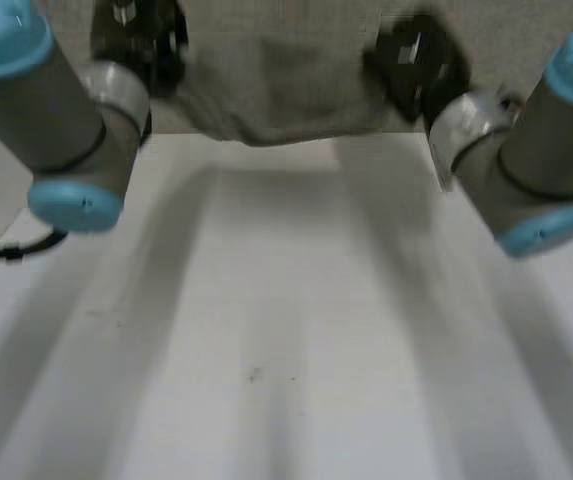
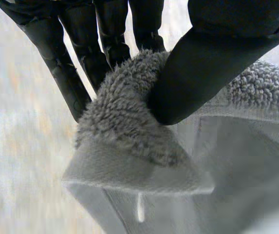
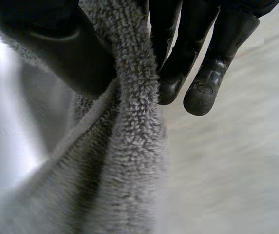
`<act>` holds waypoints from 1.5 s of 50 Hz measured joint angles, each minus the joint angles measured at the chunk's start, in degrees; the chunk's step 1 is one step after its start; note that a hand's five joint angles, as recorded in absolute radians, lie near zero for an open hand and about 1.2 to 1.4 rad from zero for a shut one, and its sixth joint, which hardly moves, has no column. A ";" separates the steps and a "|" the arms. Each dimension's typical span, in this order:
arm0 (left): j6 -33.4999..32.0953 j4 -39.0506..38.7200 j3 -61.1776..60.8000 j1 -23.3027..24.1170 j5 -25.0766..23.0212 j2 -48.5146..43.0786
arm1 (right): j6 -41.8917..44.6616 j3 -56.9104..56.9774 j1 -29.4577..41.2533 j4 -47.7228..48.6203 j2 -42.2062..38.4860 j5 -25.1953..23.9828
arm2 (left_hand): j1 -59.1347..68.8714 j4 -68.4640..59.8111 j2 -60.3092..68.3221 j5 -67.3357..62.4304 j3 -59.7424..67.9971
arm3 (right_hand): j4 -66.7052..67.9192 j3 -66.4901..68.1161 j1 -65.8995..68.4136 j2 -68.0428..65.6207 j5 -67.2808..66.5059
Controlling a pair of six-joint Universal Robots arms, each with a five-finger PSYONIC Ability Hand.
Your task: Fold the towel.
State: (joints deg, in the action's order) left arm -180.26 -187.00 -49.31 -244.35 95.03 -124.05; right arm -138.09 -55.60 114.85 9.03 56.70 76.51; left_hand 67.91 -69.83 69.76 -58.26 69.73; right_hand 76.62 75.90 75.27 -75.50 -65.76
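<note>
The left robot hand (image 2: 207, 63) is closed on a corner of the grey towel (image 2: 124, 122). Its thumb presses the fluffy cloth against the fingers (image 2: 64, 73) behind it, and the corner folds over just below the pinch. The right robot hand (image 3: 66, 53) grips the towel too, with an edge bunched into a thick ridge between its thumb and curled fingers (image 3: 205, 87). In the head view the towel spans between the two robot hands at the far side of the white counter (image 1: 286, 330), its lower edge sagging in the middle. Whether that edge touches the counter cannot be told.
</note>
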 measured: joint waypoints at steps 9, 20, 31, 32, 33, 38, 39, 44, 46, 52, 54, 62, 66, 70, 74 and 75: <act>-0.06 -3.89 -29.74 -0.95 -0.34 3.89 | 4.06 -8.15 -0.66 -16.68 -6.66 -4.59 | 0.00 0.00 0.00 0.00 0.00 | -1.22 -1.54 -1.45 1.56 1.16; 0.00 -5.13 -39.66 -1.08 -0.45 8.24 | 0.37 -9.59 -3.45 -18.78 -6.78 -2.81 | 0.00 0.00 0.00 0.00 0.00 | -61.78 -61.77 -61.20 61.51 62.19; 0.18 -5.37 -41.34 -2.01 -0.22 12.63 | -23.19 -22.73 -7.90 -10.13 1.75 -0.68 | 0.00 0.00 0.00 0.00 0.00 | -61.78 -61.77 -61.67 61.51 62.19; 0.18 -5.38 -41.42 -2.06 -0.23 12.75 | -23.83 -23.87 -8.12 -9.40 2.37 -0.65 | 0.00 0.00 0.00 0.00 0.00 | -61.78 -61.77 -61.67 61.51 62.18; 0.18 -5.39 -41.64 -2.18 -0.26 12.98 | -24.92 -26.35 -8.56 -7.82 3.73 -0.60 | 0.00 0.00 0.00 0.00 0.00 | -61.78 -61.77 -61.67 61.51 62.19; 0.18 -5.40 -42.53 -2.45 -0.34 13.38 | -25.97 -35.52 -10.45 -2.10 8.98 -0.75 | 0.00 0.00 0.00 0.00 0.00 | -56.45 -55.90 -55.21 55.45 55.17; 0.18 -5.40 -42.71 -2.53 -0.36 13.40 | -25.70 -37.38 -10.98 -1.00 10.05 -0.91 | 0.00 0.00 0.00 0.00 0.00 | -54.11 -53.38 -52.63 52.76 52.54; 0.26 -5.40 -43.21 -3.23 -0.38 13.49 | -23.13 -42.98 -13.58 1.93 12.88 -1.89 | 0.00 0.00 0.00 0.00 0.00 | -48.58 -47.92 -47.41 47.63 47.15; 0.43 -5.40 -43.27 -3.68 -0.37 13.65 | -21.46 -44.42 -14.70 2.35 13.26 -2.76 | 0.00 0.00 0.00 0.00 0.00 | -47.73 -46.97 -46.42 46.70 46.28; 1.72 -5.38 -43.31 -5.65 -0.42 14.72 | -15.44 -47.01 -17.03 2.53 12.39 -6.37 | 0.00 0.00 0.00 0.00 0.00 | -46.61 -45.90 -44.93 45.97 45.07; 2.34 -5.35 -43.38 -6.28 -0.46 15.03 | -13.56 -47.35 -17.23 2.45 11.47 -7.35 | 0.00 0.00 0.00 0.00 0.00 | -46.61 -45.90 -44.77 45.97 45.03; 3.76 -5.31 -43.85 -7.20 -0.66 15.38 | -10.93 -47.02 -16.70 2.45 8.25 -8.07 | 0.00 0.00 0.00 0.00 0.00 | -49.76 -48.91 -48.65 48.85 50.51; 3.86 -5.30 -44.01 -7.21 -0.71 15.37 | -11.08 -46.58 -16.48 2.61 7.07 -7.90 | 0.00 0.00 0.00 0.00 0.00 | -50.28 -49.33 -49.00 49.11 51.19; 3.83 -5.30 -44.04 -7.21 -0.72 15.33 | -11.68 -46.40 -16.35 3.87 6.35 -7.69 | 0.00 0.00 0.00 0.00 0.00 | -50.28 -49.33 -48.99 49.11 51.04; 3.80 -5.30 -44.05 -7.21 -0.73 15.28 | -12.16 -46.38 -16.29 5.68 5.89 -7.49 | 0.00 0.00 0.00 0.00 0.00 | -50.28 -49.33 -48.99 49.11 51.03; 3.79 -5.31 -44.05 -7.20 -0.73 15.27 | -12.26 -46.38 -16.27 6.11 5.80 -7.45 | 0.00 0.00 0.00 0.00 0.00 | -50.28 -49.33 -48.99 49.11 51.03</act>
State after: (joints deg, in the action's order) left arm -176.47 -192.30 -93.36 -251.55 94.30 -108.78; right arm -150.35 -101.98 98.58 15.14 62.51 69.06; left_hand 67.91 -69.83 69.76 -58.26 69.73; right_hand 26.35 26.57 26.28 -26.39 -14.74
